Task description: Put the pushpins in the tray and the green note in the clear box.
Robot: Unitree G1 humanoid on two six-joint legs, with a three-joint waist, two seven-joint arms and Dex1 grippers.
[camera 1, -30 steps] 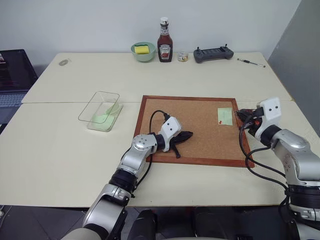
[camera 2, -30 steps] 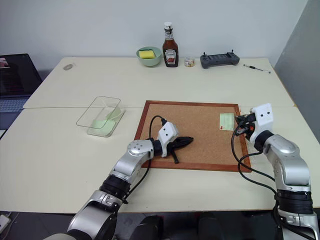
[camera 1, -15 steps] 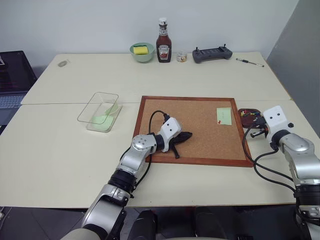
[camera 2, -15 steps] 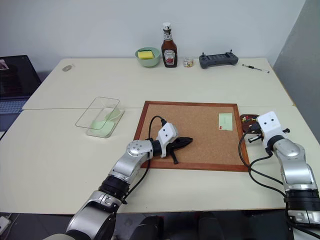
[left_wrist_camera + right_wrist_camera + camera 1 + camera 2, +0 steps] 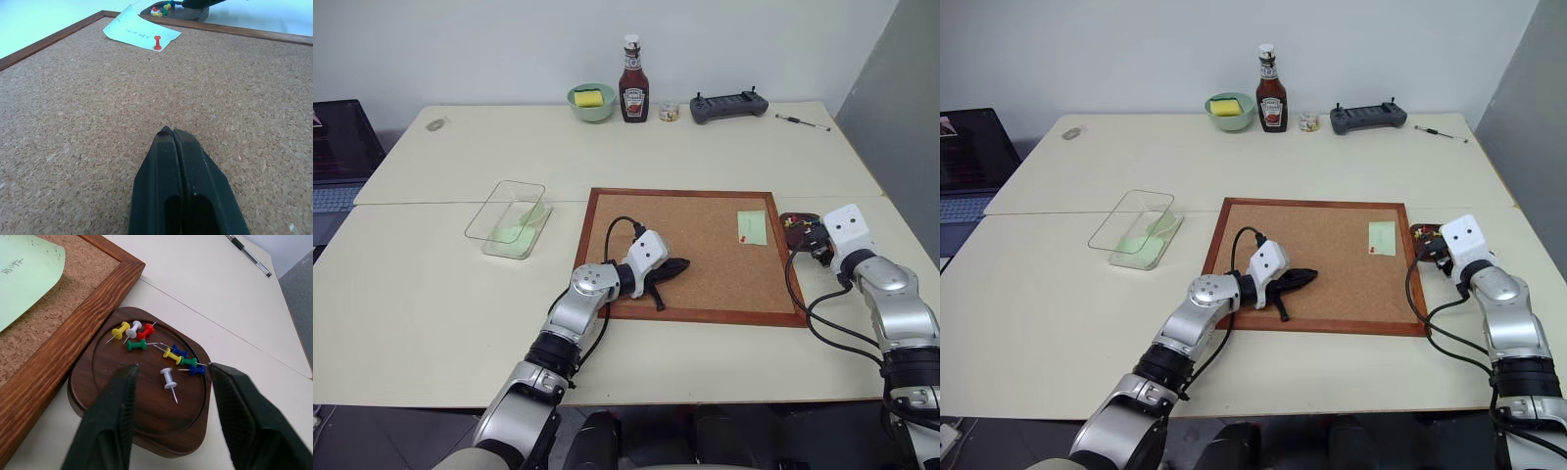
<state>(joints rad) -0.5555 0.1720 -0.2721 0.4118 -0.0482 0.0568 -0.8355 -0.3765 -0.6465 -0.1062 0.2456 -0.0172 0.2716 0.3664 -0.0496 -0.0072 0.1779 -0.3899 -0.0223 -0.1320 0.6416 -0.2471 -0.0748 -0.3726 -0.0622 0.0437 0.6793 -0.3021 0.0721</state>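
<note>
The green note (image 5: 753, 226) lies at the cork board's right side with a red pushpin (image 5: 157, 42) stuck in its corner. Just past the board's right edge sits the dark brown tray (image 5: 98, 382), holding several coloured pushpins (image 5: 168, 355). My right gripper (image 5: 172, 366) hovers open right over the tray, a finger on either side of the pins and nothing between them. My left gripper (image 5: 677, 265) rests shut and empty on the cork near the board's front left. The clear box (image 5: 507, 217) stands left of the board with pale green paper inside.
The wood-framed cork board (image 5: 607, 235) fills the table's middle. Along the back edge stand a green bowl with a yellow sponge (image 5: 592, 101), a ketchup bottle (image 5: 633, 80), a small jar (image 5: 669, 112), a controller (image 5: 730, 105) and a pen (image 5: 804, 121). A laptop (image 5: 337, 147) sits far left.
My right gripper has moved from the board's right edge, beside the note, out over the tray, and its fingers have opened. The left arm has stayed put.
</note>
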